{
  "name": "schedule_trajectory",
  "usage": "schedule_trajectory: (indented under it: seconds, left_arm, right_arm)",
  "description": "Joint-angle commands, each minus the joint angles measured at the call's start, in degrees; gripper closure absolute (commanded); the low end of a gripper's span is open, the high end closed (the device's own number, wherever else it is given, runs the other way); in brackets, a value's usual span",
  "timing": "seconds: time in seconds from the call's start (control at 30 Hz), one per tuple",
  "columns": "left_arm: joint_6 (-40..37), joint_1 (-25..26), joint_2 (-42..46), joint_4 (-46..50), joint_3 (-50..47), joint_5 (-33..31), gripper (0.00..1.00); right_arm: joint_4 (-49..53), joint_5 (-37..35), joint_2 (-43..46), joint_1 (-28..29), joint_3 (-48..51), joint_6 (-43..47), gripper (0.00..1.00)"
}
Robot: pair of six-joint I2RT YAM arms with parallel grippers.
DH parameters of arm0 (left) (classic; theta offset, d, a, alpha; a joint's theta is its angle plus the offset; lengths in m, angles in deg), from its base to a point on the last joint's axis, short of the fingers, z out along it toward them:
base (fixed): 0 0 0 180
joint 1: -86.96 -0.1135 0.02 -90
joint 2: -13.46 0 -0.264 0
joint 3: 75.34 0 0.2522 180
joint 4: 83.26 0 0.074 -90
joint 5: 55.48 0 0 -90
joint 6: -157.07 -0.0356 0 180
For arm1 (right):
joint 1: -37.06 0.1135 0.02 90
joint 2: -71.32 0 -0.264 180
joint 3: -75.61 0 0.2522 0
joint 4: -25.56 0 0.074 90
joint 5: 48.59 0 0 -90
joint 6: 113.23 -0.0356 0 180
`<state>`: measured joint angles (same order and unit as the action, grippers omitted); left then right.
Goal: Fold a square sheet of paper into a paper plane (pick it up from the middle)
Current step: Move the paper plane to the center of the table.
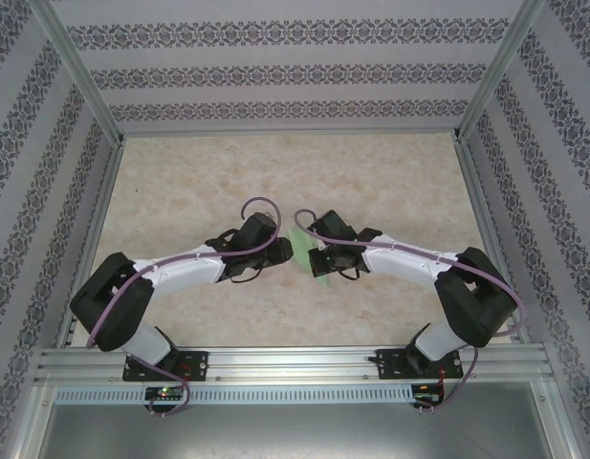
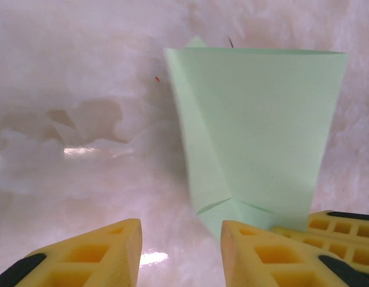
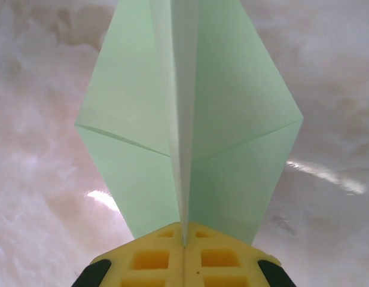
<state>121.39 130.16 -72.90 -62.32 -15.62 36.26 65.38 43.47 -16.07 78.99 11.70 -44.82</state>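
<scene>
Thin plane (image 3: 232, 119) prob. light, floppy, creases easy: R gripper (image 3: 184, 236) pinched on centre fold at 6 o'clock, likely stiffest hold; L gripper (image 2: 179, 239) spread.

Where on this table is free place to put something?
Free: the far table half, up to the back wall; the near patch by the front rail. Crowded: the centre, where left gripper and right gripper meet at the paper plane.

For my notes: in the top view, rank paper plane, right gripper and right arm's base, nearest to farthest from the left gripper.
1. paper plane, just right of the left gripper
2. right gripper, beyond the plane
3. right arm's base, at the near right edge
</scene>
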Motion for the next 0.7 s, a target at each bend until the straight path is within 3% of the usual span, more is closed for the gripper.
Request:
schedule_trajectory:
  seconds: [0.0,0.1,0.3,0.67]
  left_arm:
    - [0.89,0.44,3.82,3.64,-2.01,-7.07,0.58]
    - [1.97,0.0,7.4,5.83,-3.63,-10.82,0.58]
    - [3.6,-1.25,14.32,7.05,-7.97,-15.19,0.54]
    - [2.97,-2.33,19.15,8.38,-11.43,-14.88,0.53]
  right_arm:
    - [5.41,-9.49,1.18,1.04,-4.02,-3.32,1.0]
    - [11.25,-15.39,-1.97,1.65,-8.79,-7.93,1.0]
    - [13.42,-16.33,-11.23,2.49,-17.34,-17.14,1.0]
    - [12.71,-13.96,-22.12,2.63,-24.71,-17.9,0.99]
